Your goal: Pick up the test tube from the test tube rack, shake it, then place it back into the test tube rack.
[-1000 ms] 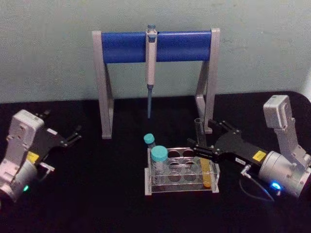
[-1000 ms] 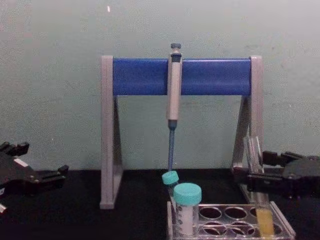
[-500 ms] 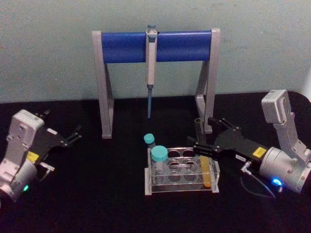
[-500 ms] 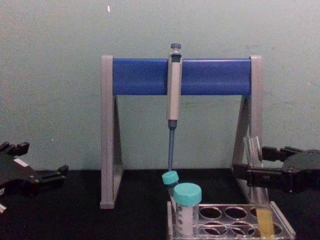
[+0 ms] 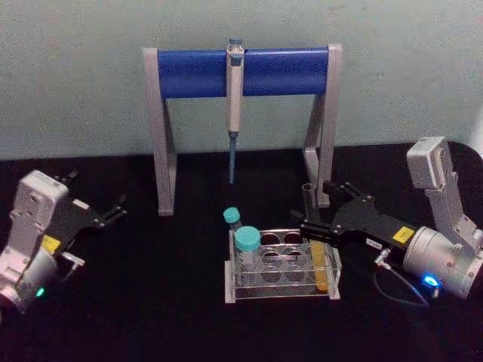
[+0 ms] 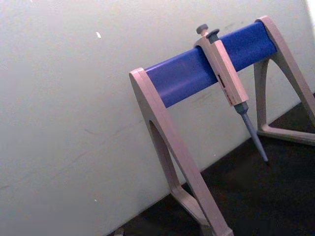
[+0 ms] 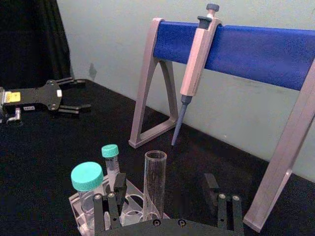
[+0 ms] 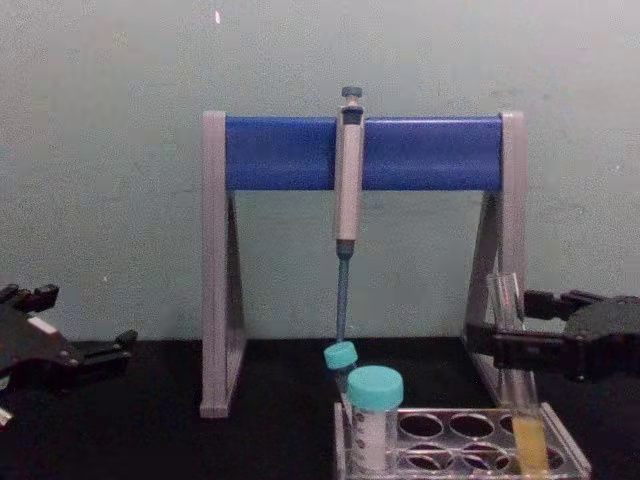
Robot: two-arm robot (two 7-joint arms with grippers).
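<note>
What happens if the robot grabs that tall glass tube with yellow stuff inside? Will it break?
The test tube looks like thin clear glass, so it is probably stiff but could crack if squeezed hard. It has no cap, so the yellow liquid might spill if tilted far. Its smooth round wall may slip in the right gripper.

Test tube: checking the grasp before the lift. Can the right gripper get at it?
Probably yes: the right gripper is open with a finger on each side of the test tube, nothing between; the left gripper sits parked far left.
</note>
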